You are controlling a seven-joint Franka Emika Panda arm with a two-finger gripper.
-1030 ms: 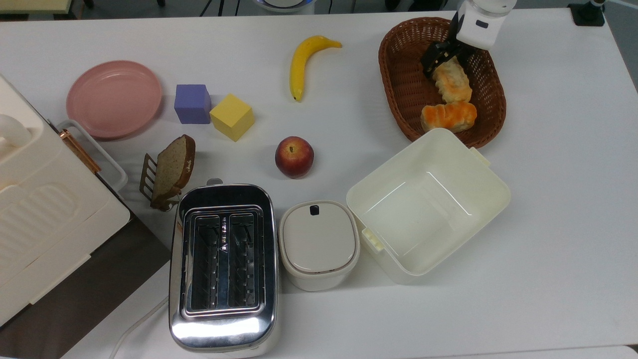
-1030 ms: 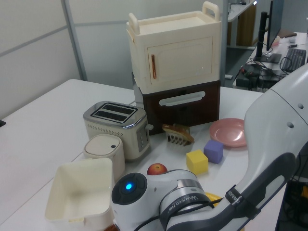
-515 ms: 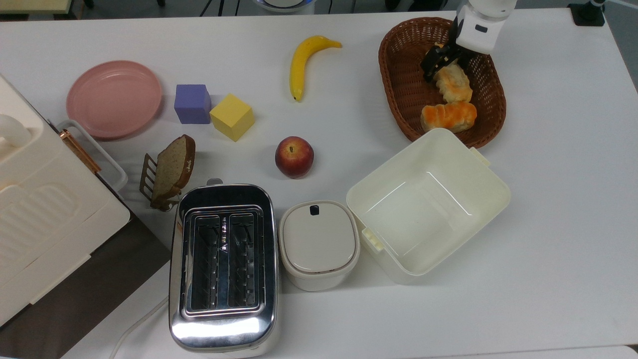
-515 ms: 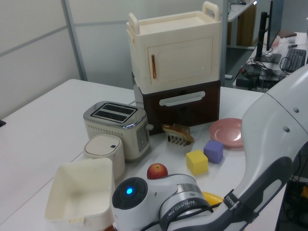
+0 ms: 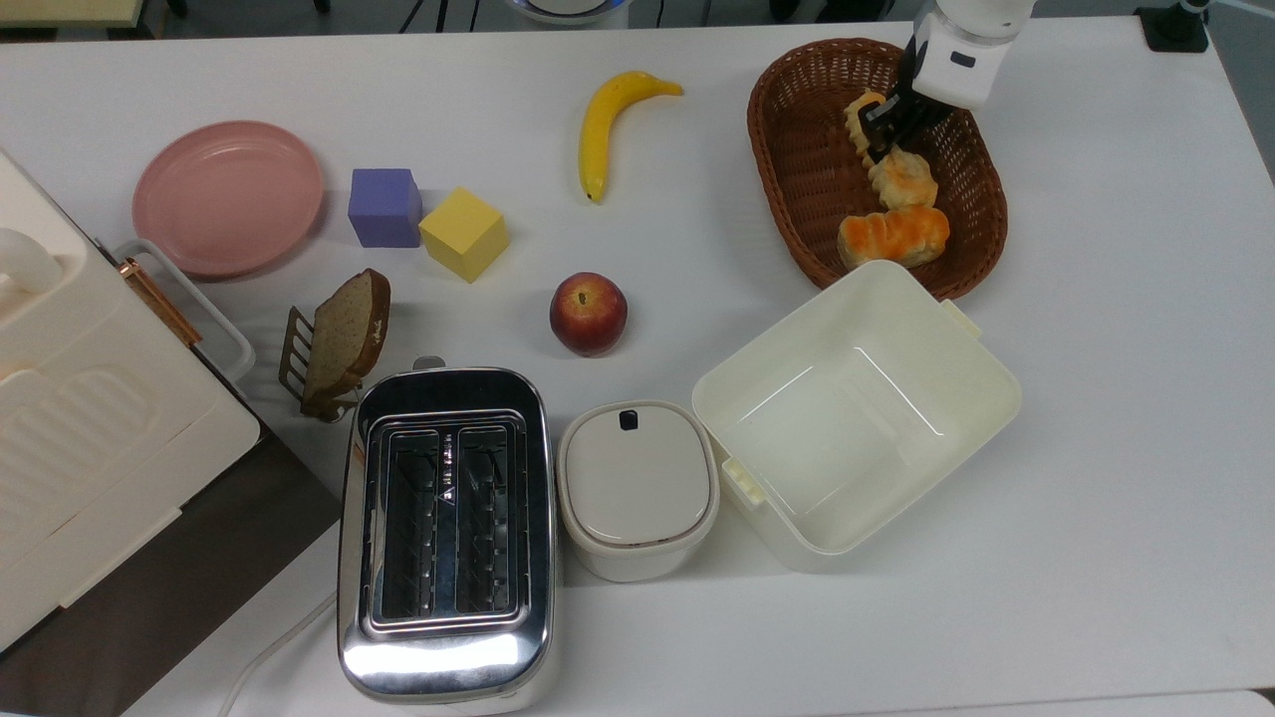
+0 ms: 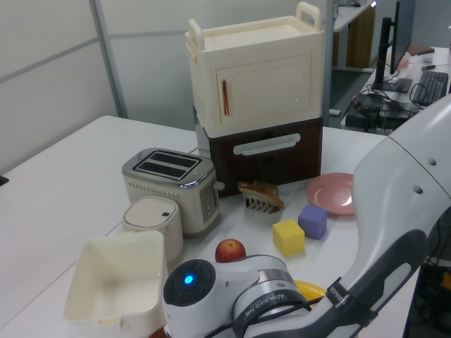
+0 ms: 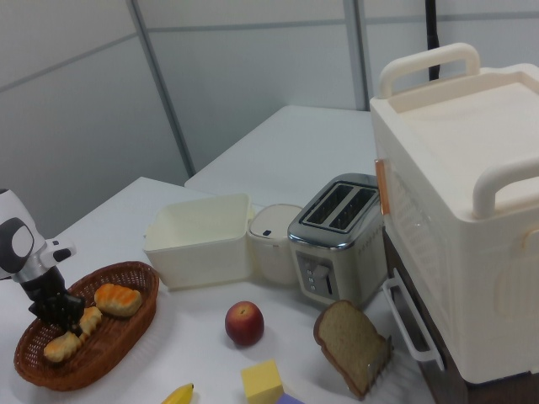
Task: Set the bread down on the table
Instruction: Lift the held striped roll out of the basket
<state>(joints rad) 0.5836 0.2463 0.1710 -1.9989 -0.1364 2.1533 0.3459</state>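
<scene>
**Bread being gripped in basket, not yet out**

Top view, left to right: pink plate (image 5: 228,196), purple cube (image 5: 384,206), yellow cube (image 5: 463,233), banana (image 5: 609,124), apple (image 5: 588,314), then the brown wicker basket (image 5: 797,149) at the top view's right, with the open cream box (image 5: 857,408) just below it. Toaster (image 5: 445,528) and the small lidded container (image 5: 637,488) sit along the near edge; a brown slice of bread (image 5: 344,339) leans in its rack.

Progress: the bread (image 5: 892,159) is in the basket, its lower end near or touching the shorter orange roll (image 5: 894,233). Nothing has reached the table (image 5: 1116,398) yet. Judged stage: grasp closing, lift not yet begun. Left to do: finish the grasp, raise the bread over the basket rim, carry it to open tabletop, set it down, release.

Gripper (image 5: 885,124): fingers closing onto the upper part of the bread, one either side. The right view agrees: gripper (image 7: 61,308) low inside the basket (image 7: 126,337), closing on the bread (image 7: 72,337), whose far end appears to rest on the basket floor.

Risk, as judged: the free end could drag the orange roll or catch the rim.
</scene>
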